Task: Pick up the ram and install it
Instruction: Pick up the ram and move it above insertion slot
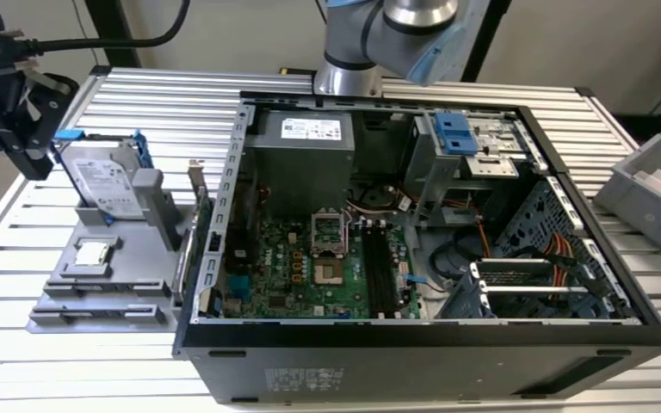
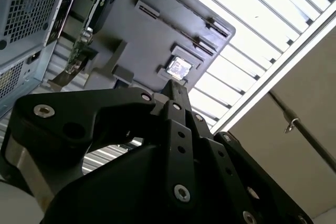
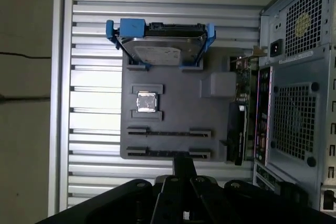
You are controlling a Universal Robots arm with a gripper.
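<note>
My black fingers [image 3: 184, 167] are pressed together at the tips in both wrist views, and I can see nothing gripped between them. My own linkage hides whatever lies directly beneath me. At the exterior view's upper left my gripper [image 1: 15, 129] is cut off by the frame edge. It hangs just beside the silver hard drive in a blue bracket [image 1: 107, 176], which stands upright on the flat grey plastic parts tray [image 3: 178, 114].

In the first wrist view, the two long grey slot holders [image 3: 168, 153] of that tray are nearest my fingertips. The small square silver chip [image 3: 146, 102] sits in its recess between them and the drive. A dark green expansion card [image 3: 237, 124] stands on edge along the tray's side nearest the lidless black computer case [image 1: 423, 361].

I cannot place the ram. Between the holders' end blocks I make out only a thin dark line. The long black slots [image 1: 382, 271] on the green motherboard [image 1: 296, 267], at the exterior view's centre, are too dark to tell whether a stick sits in them.
</note>
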